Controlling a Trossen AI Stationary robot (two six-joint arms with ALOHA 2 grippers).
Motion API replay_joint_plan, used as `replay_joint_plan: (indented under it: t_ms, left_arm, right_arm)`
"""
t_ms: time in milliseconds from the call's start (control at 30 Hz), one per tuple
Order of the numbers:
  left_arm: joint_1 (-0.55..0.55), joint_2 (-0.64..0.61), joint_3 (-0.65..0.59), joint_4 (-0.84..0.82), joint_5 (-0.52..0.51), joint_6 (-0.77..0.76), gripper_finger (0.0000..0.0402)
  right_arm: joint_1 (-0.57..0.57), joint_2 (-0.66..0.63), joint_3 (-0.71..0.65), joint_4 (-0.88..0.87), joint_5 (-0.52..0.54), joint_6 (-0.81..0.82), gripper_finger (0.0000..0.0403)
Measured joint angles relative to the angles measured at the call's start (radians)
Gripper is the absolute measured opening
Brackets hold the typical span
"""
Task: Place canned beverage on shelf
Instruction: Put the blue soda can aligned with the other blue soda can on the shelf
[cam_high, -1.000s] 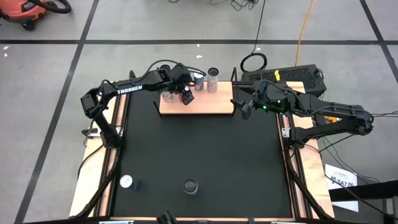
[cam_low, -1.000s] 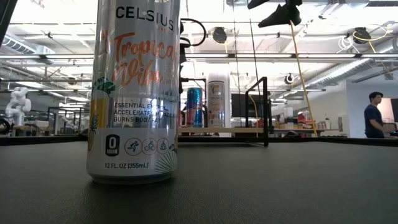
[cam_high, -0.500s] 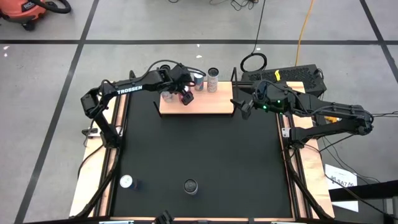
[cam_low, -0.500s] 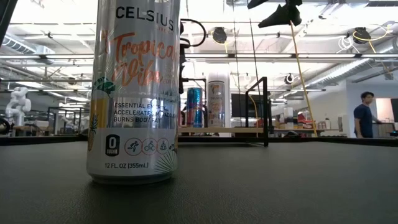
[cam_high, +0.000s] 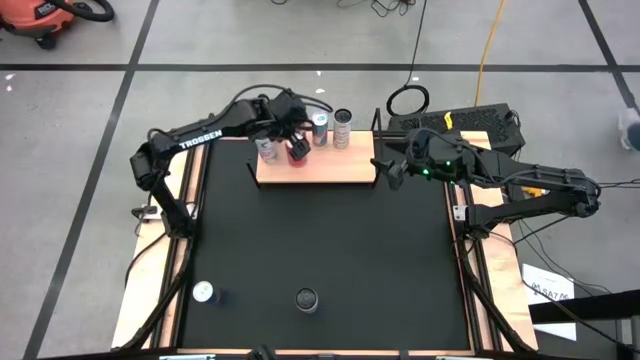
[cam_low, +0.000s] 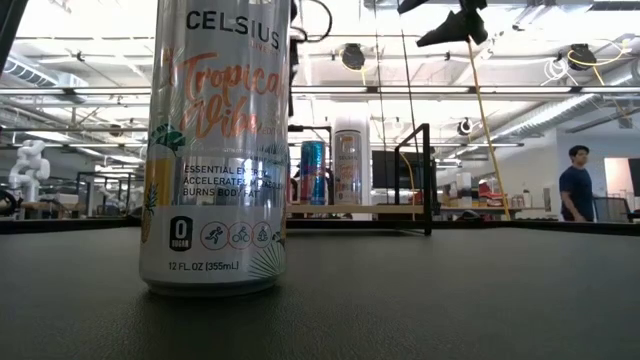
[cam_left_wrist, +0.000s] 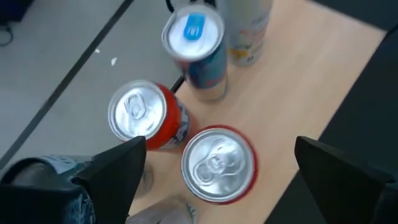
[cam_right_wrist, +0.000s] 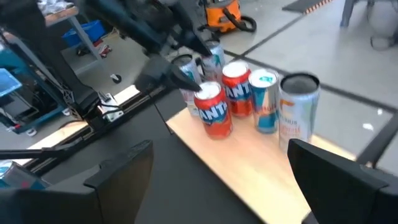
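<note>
The light wooden shelf (cam_high: 340, 168) stands at the mat's far edge and carries several cans. A red can (cam_left_wrist: 217, 165) stands upright on its near left part, also seen in the right wrist view (cam_right_wrist: 209, 111). My left gripper (cam_left_wrist: 219, 146) hangs open above this can, one finger on either side, touching nothing; it also shows in the high view (cam_high: 290, 138). A second red can (cam_left_wrist: 142, 115), a blue can (cam_left_wrist: 198, 43) and a tall white can (cam_right_wrist: 298, 106) stand beside it. My right gripper (cam_high: 385, 170) is open and empty by the shelf's right end.
Two more cans stand on the black mat near its near edge: one at the left (cam_high: 204, 292) and one in the middle (cam_high: 306, 299), the latter large in the low view (cam_low: 215, 150). Black frame posts (cam_low: 428, 180) rise at the shelf's ends. A person (cam_low: 575, 185) walks far behind.
My left gripper has gone up and a little toward the table's far left, away from the red can, which stays upright on the shelf. My right arm has kept still.
</note>
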Motion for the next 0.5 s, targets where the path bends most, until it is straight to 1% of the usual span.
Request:
replay_joint_plan:
  t_ms: [100, 233, 367, 500]
  left_arm:
    - [-0.03, -0.002, 0.05, -0.017, -0.01, -0.008, 0.0396]
    - [-0.088, -0.04, 0.062, 0.044, -0.028, -0.055, 0.0389]
    - [-0.17, -0.072, 0.062, 0.056, -0.075, -0.104, 0.0362]
    - [-0.271, -0.098, 0.06, 0.034, -0.112, -0.164, 0.0328]
  right_arm:
    - [0.0, 0.006, 0.0, -0.039, 0.003, 0.062, 0.0357]
    - [0.012, 0.022, 0.0, -0.097, 0.005, 0.138, 0.0357]
    - [0.062, 0.031, 0.0, -0.108, 0.005, 0.18, 0.0357]
    - [0.125, 0.032, 0.0, -0.108, 0.006, 0.206, 0.0357]
